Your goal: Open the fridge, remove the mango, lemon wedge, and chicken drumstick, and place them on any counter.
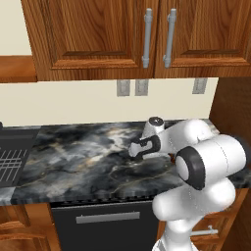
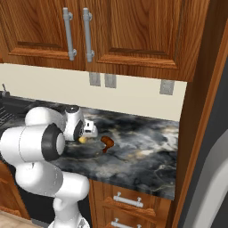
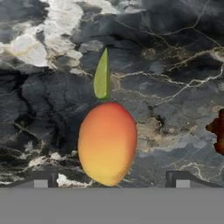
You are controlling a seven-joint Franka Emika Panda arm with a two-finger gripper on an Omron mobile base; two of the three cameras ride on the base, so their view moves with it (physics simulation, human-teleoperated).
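Gripper (image 3: 111, 178) spread wide, fingertips either side of the mango (image 3: 107, 143) lying on the counter (image 3: 175, 65). Risk: mango nudged on withdrawal, rolling. Chicken drumstick (image 2: 107, 142) nearby; upper cabinets (image 1: 98, 39) overhead.

The white robot arm with dark joints bends over at its big round elbow and reaches forward and down. Its hand (image 3: 111, 179) points down at the black marbled stone table (image 3: 175, 57). The two small dark finger tips (image 3: 40, 180) stand wide apart, one on each side, with nothing pinched between them. In the left base view the hand (image 1: 135, 149) sits low, close to the table.
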